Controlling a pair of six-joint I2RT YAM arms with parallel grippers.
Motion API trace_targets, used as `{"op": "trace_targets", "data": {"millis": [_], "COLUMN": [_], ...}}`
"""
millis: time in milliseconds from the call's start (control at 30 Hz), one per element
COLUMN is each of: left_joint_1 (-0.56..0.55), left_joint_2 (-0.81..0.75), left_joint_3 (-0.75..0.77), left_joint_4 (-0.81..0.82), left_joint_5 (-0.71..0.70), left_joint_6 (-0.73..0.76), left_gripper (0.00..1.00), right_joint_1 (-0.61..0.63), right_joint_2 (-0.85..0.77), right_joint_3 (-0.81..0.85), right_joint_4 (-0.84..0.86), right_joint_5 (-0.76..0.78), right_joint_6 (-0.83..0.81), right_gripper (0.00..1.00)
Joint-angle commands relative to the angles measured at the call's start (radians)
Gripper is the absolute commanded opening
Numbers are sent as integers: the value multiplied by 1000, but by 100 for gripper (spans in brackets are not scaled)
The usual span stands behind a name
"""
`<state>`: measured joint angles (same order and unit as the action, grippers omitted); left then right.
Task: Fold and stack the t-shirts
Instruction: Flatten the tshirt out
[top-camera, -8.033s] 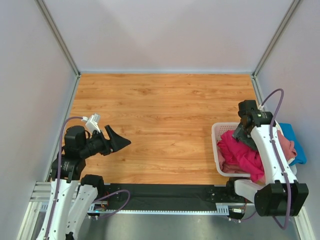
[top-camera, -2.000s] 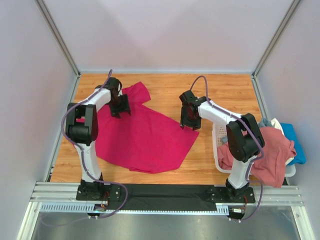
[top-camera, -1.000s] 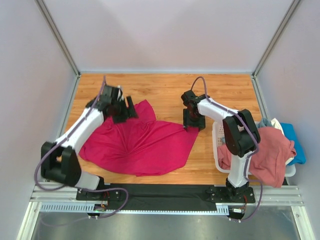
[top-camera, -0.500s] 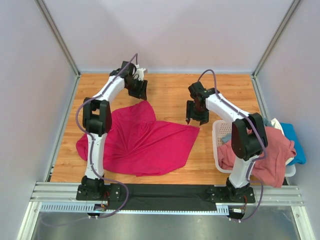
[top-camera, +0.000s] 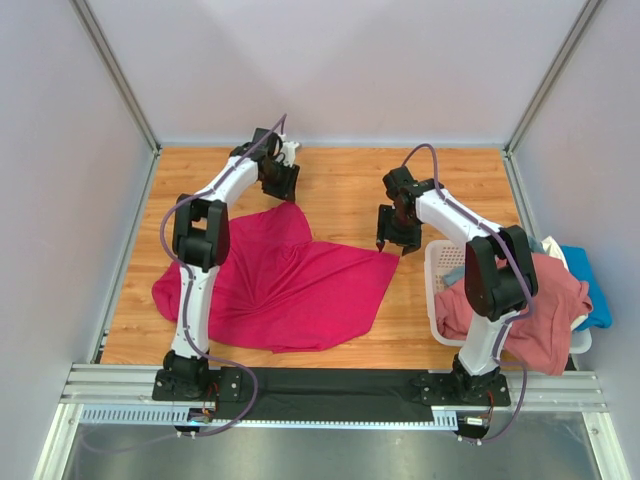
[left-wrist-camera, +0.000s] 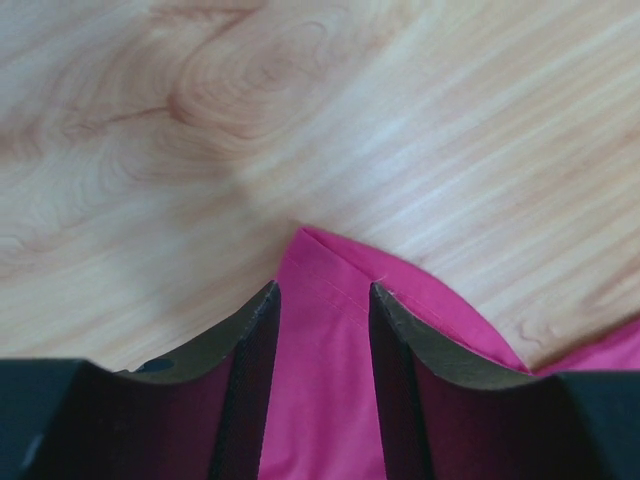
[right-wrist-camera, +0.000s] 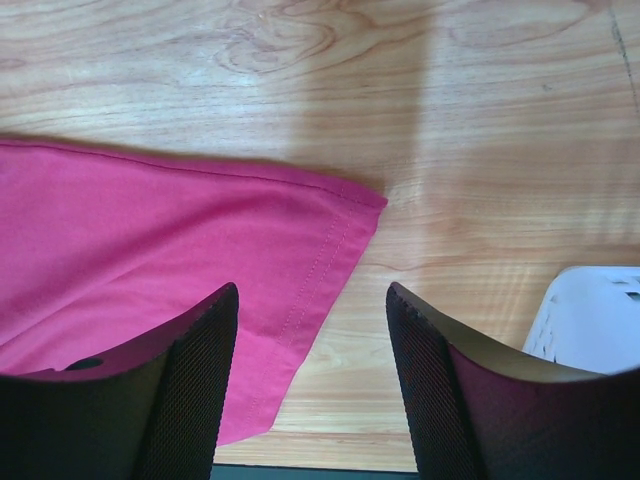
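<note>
Two grippers are seen over the far half of the wooden table (top-camera: 450, 180), both near corners of one magenta-red t-shirt (top-camera: 290, 285). The shirt is spread loosely, with creases, across the left and centre of the top view. One corner points toward the upper centre, another toward the right, and its lower edge is near the black strip at the bottom.

The left gripper (top-camera: 279, 180) is found at the upper centre-left of the top view, just beyond the shirt's upper corner. In the left wrist view its jaws (left-wrist-camera: 322, 290) are held apart with a moderate gap. The pointed, hemmed corner of the shirt (left-wrist-camera: 320, 380) is seen through that gap, lying flat on the wood. Nothing is pinched.

The right gripper (top-camera: 392, 232) is placed right of centre in the top view, close to the shirt's right-hand corner. In the right wrist view its jaws (right-wrist-camera: 310, 295) are spread wide. The stitched corner of the shirt (right-wrist-camera: 150, 240) is shown under and between them, lying on the wood and not gripped.

A white lattice basket (top-camera: 436, 290) is seen at the right edge of the table, and one of its corners (right-wrist-camera: 590, 320) shows at the lower right of the right wrist view. A dusty pink shirt (top-camera: 545, 300) is draped over it, with blue cloth (top-camera: 597, 290) at its right side.
</note>
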<state>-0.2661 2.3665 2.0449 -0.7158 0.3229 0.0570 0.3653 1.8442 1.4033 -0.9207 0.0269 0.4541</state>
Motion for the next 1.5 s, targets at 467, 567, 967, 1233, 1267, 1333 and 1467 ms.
{"op": "trace_targets", "data": {"millis": [467,567,967,1233,1267,1333,1467], "left_joint_1": [-32,-32,-16,11,13,15,15], "left_joint_2": [154,131,-26,-65,-69,-72,-76], "left_joint_3": [189,172,106,94,93,92,90], "left_joint_4": [-119,-108,-65,-65,-65,-65,-60], "left_joint_5": [-90,-108,-171,-130,-124,-114,-101], "left_joint_6": [-33,-29,-32,-48,-49,-51,-52], "left_gripper": [24,0,0,0,0,0,0], "right_joint_1": [-3,-25,-28,-26,-28,-26,-23], "right_joint_2": [-82,-57,88,104,105,119,148], "right_joint_3": [-85,-84,-58,-78,-82,-81,-75], "right_joint_4": [42,28,151,157,163,174,198], "right_joint_5": [25,19,42,143,140,128,96], "right_joint_6": [34,50,121,132,129,124,107], "right_gripper": [61,62,52,48,48,45,28]}}
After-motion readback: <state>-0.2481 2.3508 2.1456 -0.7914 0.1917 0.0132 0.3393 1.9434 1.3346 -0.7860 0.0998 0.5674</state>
